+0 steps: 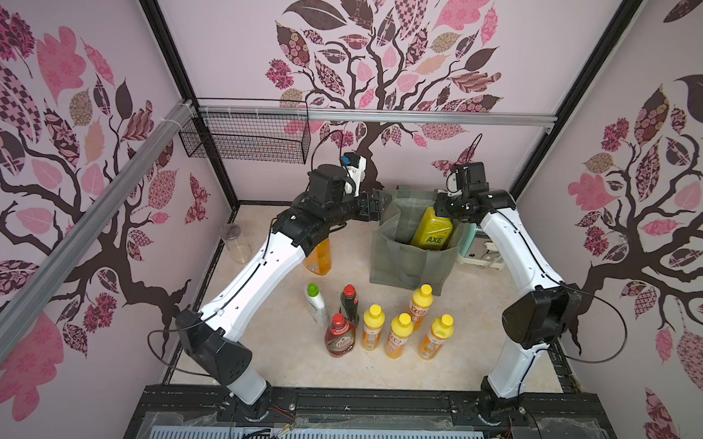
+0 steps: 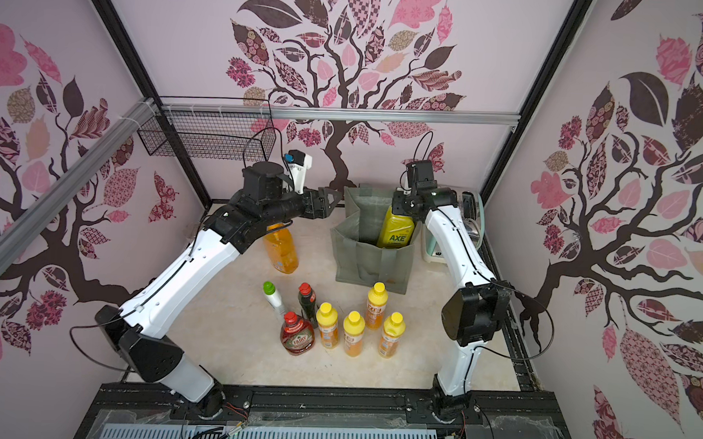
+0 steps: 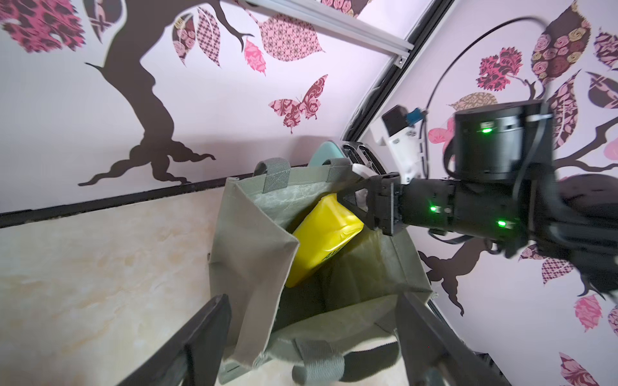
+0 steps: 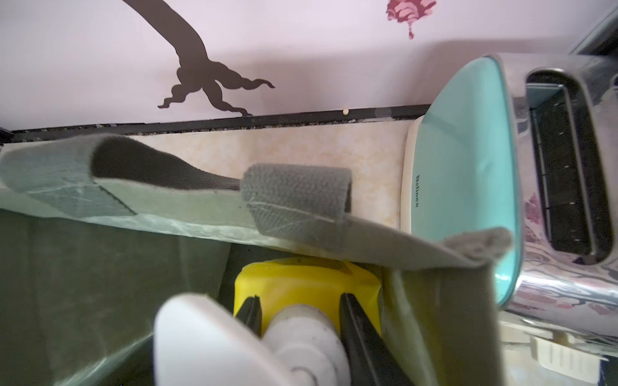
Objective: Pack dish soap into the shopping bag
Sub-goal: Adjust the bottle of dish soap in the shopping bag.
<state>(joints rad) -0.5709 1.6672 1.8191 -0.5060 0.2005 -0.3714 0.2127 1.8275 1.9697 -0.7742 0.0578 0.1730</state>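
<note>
Your right gripper is closed partway around the white pump neck of the yellow AXE bottle, with 1 finger on each side of the collar. The bottle hangs tilted inside the shopping bag, its shoulders about level with the rim. Its body sits close to the corner nearest the teal toaster. You cannot tell from these views whether its base touches the bottom.

Your left gripper stands wide open and holds nothing. In both top views it sits just beside the bag's upper edge on the left side, and in the left wrist view the bag's mouth shows between its 2 fingers.

The other 8 bottles stand on the table outside the bag:
- The tall orange pump bottle is left of the bag, partly hidden under your left arm.
- In front of the bag are 4 small orange bottles with yellow caps.
- Beside them stand the red Fairy bottle, the dark bottle with a red cap and the white bottle with a green cap.

A glass jar stands in the far left corner, and a wire basket hangs on the back wall.
</note>
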